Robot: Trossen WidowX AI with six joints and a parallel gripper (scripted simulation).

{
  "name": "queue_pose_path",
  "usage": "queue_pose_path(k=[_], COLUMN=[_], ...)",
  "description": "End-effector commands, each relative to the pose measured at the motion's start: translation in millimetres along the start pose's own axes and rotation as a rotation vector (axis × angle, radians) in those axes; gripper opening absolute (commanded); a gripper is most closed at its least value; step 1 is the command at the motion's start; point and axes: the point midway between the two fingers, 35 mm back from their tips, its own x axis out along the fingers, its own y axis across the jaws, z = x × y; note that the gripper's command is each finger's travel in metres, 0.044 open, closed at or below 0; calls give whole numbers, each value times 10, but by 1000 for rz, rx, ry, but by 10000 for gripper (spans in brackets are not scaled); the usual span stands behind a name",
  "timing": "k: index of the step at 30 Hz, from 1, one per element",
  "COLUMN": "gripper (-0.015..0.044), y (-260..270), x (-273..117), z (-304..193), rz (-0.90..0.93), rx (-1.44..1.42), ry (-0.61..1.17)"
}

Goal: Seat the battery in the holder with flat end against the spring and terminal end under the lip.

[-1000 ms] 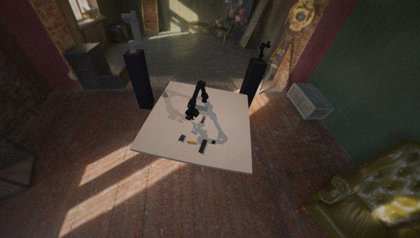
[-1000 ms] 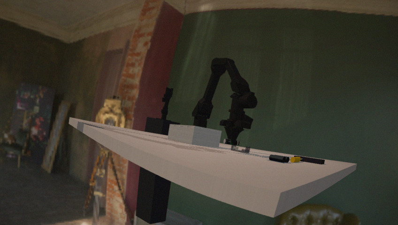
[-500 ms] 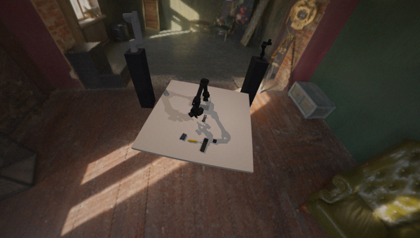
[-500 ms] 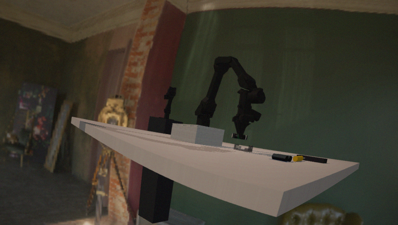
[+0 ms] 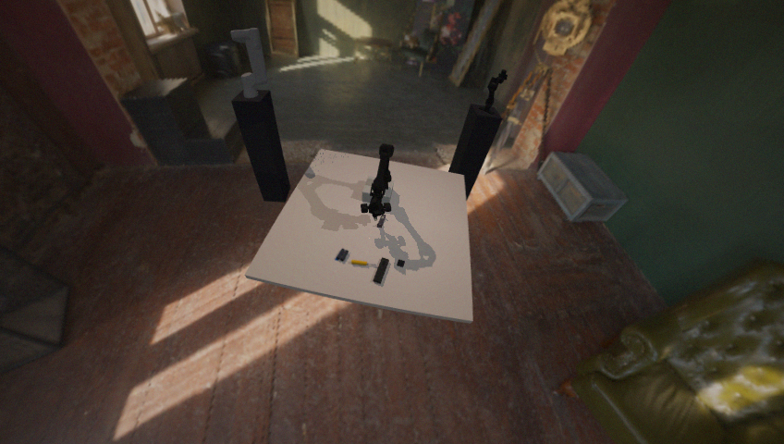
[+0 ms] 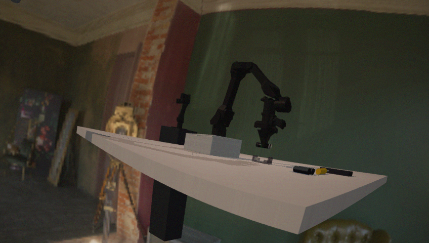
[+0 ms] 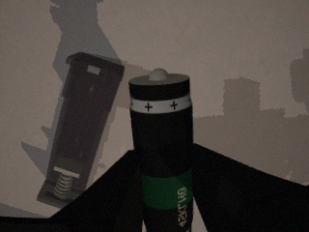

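Note:
My gripper point(image 6: 263, 145) point(image 7: 162, 158) is shut on the black battery point(image 7: 161, 130) point(image 6: 259, 145), which has a green band and a silver terminal end. The battery lies level between the fingers, above the table, its terminal end toward the top of the wrist view. The holder point(image 7: 84, 116) point(image 6: 260, 161) point(image 5: 381, 221), dark and see-through, lies on the table below. In the wrist view it is left of the battery and tilted relative to it, spring end at the bottom, lip end at the top. The battery and holder are apart. The battery's flat end is out of the wrist view.
On the table point(image 5: 308, 241) point(image 6: 241, 186), toward the front, are dark cylinders point(image 5: 342, 254) point(image 6: 303, 170), a yellow cylinder point(image 5: 359, 262) point(image 6: 320, 171), a long black block point(image 5: 380, 270) point(image 6: 343, 172) and a small black block point(image 5: 400, 263). A pale block point(image 6: 212, 145) stands at the arm's base.

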Motion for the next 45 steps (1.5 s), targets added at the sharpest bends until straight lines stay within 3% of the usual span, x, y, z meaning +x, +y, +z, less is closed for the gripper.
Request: queue_pose_path(k=[1,10,45], gripper=[66,66,66], y=[194,488,468], x=[-31,-76,329], z=[-24,-76,-35], rz=[4,-2,-55], rx=[169,440,435], ry=[2,3,-263])
